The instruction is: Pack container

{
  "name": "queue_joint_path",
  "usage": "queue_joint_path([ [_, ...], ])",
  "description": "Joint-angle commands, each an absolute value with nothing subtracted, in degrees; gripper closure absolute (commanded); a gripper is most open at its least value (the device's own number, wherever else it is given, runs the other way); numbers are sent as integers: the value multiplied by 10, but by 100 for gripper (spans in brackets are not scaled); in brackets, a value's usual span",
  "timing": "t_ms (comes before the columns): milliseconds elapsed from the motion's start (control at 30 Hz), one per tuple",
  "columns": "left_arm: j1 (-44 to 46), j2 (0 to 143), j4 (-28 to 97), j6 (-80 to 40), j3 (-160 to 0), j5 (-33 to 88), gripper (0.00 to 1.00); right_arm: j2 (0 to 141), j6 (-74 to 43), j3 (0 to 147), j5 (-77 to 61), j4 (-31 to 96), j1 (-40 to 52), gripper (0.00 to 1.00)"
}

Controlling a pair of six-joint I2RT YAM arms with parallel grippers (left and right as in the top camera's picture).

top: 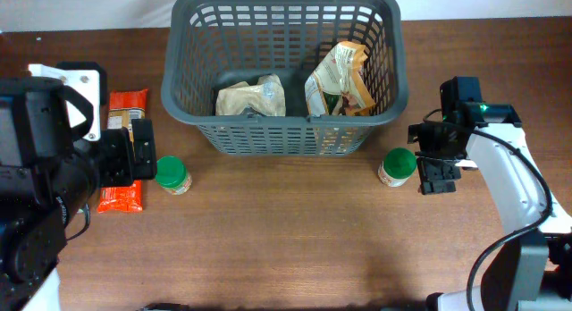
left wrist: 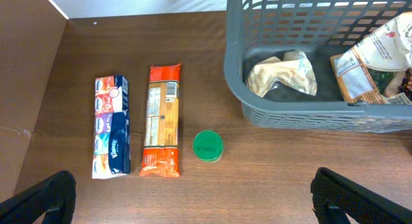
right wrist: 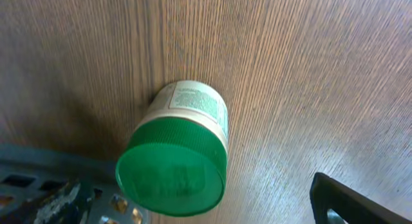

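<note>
The large dark grey plastic lattice-sided basket (top: pixel 268 137) sits at the far middle of the brown wooden table (top: pixel 286 248), holding a crumpled beige bag (top: pixel 250 98) and an upright printed pouch (top: pixel 338 79). The left gripper (left wrist: pixel 193 195) hangs spread wide and empty. The right gripper (top: pixel 431 159) is spread too (its wrist view shows both fingers (right wrist: pixel 347 201)), just beside a green-lidded white jar (top: pixel 397 165).

1. The left arm (top: pixel 45 168) covered the orange packet's (top: pixel 127 103) middle in the overhead view.
2. Of the right gripper (top: pixel 437 174), both fingers (right wrist: pixel 351 201) showed, cut by the frame edge.
3. The jar label (right wrist: pixel 193 98) print was illegible.
</note>
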State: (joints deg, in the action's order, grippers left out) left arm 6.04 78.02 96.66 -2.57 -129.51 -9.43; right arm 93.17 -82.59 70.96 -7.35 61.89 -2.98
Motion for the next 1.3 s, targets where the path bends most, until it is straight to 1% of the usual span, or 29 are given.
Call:
queue_joint_path([
  [0, 62, 781, 967, -17, -1294, -88, 1, 924, -835, 705, -46, 618, -26, 1],
  [200, 62, 781, 967, -17, -1294, -88, 1, 931, -836, 705, -43, 606, -22, 1],
  [567, 62, 781, 967, -17, -1294, -88, 1, 970, -860, 705, -38, 588, 18, 1],
  [1267, 62, 781, 967, -17, -1294, -88, 1, 1016, -860, 705, -37, 581, 23, 1],
])
